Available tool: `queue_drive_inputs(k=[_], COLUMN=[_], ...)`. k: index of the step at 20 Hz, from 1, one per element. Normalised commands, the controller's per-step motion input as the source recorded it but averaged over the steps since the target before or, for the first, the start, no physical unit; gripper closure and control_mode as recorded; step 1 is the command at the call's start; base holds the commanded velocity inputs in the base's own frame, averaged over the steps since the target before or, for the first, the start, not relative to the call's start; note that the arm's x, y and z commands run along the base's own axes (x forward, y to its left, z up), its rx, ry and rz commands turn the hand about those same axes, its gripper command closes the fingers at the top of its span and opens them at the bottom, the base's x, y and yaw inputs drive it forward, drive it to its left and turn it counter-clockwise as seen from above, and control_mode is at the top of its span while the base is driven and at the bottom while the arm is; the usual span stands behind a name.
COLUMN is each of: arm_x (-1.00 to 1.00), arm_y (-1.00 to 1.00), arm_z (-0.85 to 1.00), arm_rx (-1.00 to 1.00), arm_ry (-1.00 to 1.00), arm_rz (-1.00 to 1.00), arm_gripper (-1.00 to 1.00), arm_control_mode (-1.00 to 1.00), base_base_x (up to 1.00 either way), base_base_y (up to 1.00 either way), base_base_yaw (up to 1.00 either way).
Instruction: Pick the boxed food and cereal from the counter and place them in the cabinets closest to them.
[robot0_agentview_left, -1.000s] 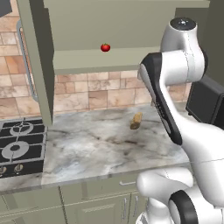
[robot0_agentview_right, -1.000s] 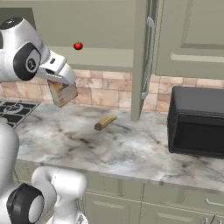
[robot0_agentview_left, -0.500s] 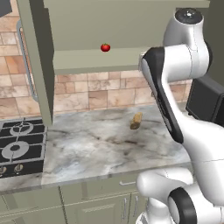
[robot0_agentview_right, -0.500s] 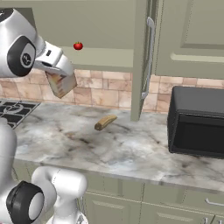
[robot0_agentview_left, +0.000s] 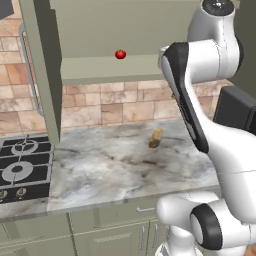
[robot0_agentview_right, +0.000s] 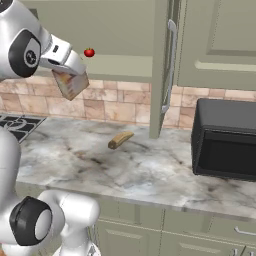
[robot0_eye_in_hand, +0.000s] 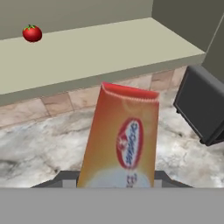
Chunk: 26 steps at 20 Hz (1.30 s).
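Observation:
My gripper (robot0_agentview_right: 66, 75) is shut on the boxed food (robot0_agentview_right: 71, 84), an orange box with a red and white oval logo, and holds it tilted in the air over the left of the counter. In the hand view the boxed food (robot0_eye_in_hand: 122, 140) rises from my gripper (robot0_eye_in_hand: 116, 183) and points at the front edge of the shelf (robot0_eye_in_hand: 109, 48). The cabinets (robot0_agentview_right: 120, 30) above the counter stand open, with a plain green shelf (robot0_agentview_left: 107, 68) inside. The held box sits just below and in front of that shelf. The cereal is out of view.
A red tomato (robot0_agentview_left: 120, 54) (robot0_agentview_right: 89, 52) (robot0_eye_in_hand: 32, 33) lies on the shelf. A small tan loaf (robot0_agentview_left: 156, 138) (robot0_agentview_right: 120, 140) lies on the marble counter (robot0_agentview_right: 150, 170). Open cabinet doors (robot0_agentview_left: 42, 75) (robot0_agentview_right: 162, 70) flank the opening. A black microwave (robot0_agentview_right: 225, 137) stands right, a gas hob (robot0_agentview_left: 20, 165) left.
The arm has lifted the box upward, closer to the level of the cabinet shelf. The grip has not changed, and the loaf and tomato have stayed put.

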Motion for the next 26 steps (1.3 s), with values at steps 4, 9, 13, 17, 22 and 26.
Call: queue_drive_inputs(k=[4, 9, 13, 17, 22, 26], arm_x=[0.44, 0.45, 0.21, 0.2, 0.07, 0.2], arm_y=[-0.05, -0.1, -0.08, -0.06, -0.11, -0.05], arm_z=[0.14, 0.16, 0.1, 0.04, 0.0, 0.06], arm_rx=[0.0, 0.01, 0.0, 0.0, 0.0, 0.0], arm_ry=[0.0, 0.0, 0.0, -0.01, -0.03, -0.01], arm_rz=[0.0, 0.0, 0.0, 0.0, 0.0, 0.0], arm_gripper=[1.0, 1.0, 1.0, 1.0, 1.0, 1.0], arm_control_mode=[-1.0, -1.0, -1.0, -1.0, -1.0, -1.0], base_base_x=[0.0, 0.0, 0.0, 0.0, 0.0, 0.0], base_base_y=[0.0, 0.0, 0.0, 0.0, 0.0, 0.0], base_base_yaw=[0.0, 0.0, 0.0, 0.0, 0.0, 0.0])
